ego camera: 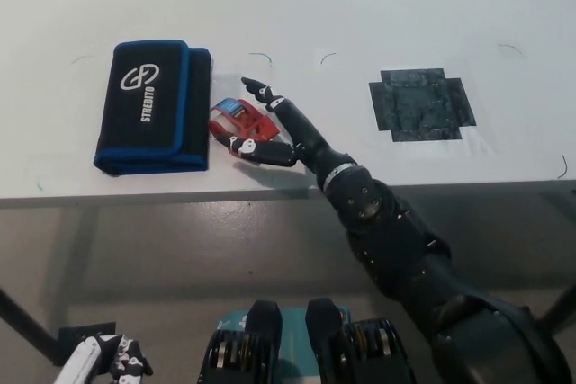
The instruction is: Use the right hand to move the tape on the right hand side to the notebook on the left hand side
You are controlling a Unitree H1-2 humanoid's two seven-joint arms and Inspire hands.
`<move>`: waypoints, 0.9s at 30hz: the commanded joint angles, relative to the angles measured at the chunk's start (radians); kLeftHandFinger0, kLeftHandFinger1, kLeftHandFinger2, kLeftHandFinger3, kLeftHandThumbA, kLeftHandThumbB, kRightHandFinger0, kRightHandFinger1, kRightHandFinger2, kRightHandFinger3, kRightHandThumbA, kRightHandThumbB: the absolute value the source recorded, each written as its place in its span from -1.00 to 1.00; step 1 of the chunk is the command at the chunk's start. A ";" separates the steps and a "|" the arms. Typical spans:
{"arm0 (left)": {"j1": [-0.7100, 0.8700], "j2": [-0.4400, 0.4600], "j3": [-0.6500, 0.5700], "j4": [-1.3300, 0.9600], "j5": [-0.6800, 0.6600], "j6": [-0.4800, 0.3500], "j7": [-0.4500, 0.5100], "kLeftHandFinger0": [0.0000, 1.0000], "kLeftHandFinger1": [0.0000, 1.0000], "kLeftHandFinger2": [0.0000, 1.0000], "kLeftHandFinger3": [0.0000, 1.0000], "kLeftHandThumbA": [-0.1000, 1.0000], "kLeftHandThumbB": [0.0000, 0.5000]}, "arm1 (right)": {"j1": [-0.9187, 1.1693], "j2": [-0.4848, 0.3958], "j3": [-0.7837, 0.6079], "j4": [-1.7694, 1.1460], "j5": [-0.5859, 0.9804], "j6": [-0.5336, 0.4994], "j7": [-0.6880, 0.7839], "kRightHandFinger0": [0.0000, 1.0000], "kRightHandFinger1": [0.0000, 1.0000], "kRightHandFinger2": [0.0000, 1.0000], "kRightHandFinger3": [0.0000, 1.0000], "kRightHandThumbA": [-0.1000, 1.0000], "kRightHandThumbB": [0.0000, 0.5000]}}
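Note:
A black notebook [153, 105] with blue edging and a white logo lies on the left of the white table [360, 6]. The red tape [241, 121] with a blue part sits on the table just right of the notebook's lower right corner, beside it and not on it. My black right hand [270, 128] reaches from the lower right and is around the tape, one finger stretched above it and others below. Whether the fingers still grip it is unclear. My white left hand [106, 357] rests low at the bottom left, below the table.
A dark square patch [421, 103] marks the table at the right. Thin pen marks curve near the table's middle and edges. The table's front edge runs across just below my right hand.

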 commanded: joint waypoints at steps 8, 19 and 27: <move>0.012 0.008 0.012 -0.034 0.008 -0.019 -0.003 -0.44 -0.59 -0.51 -0.20 -0.45 -0.95 | 0.019 -0.134 0.004 -0.274 0.023 -0.048 0.076 1.00 1.00 1.00 1.00 0.67 0.46; 0.001 0.015 0.013 -0.015 -0.005 -0.021 -0.013 -0.44 -0.58 -0.50 -0.19 -0.47 -0.96 | 0.282 -0.313 -0.019 -0.920 0.043 0.134 0.169 1.00 1.00 1.00 1.00 0.65 0.49; -0.002 0.019 0.017 -0.013 0.000 -0.028 -0.009 -0.45 -0.58 -0.50 -0.18 -0.48 -0.98 | 0.672 -0.382 -0.030 -1.319 0.080 0.151 0.178 1.00 1.00 1.00 1.00 0.79 0.40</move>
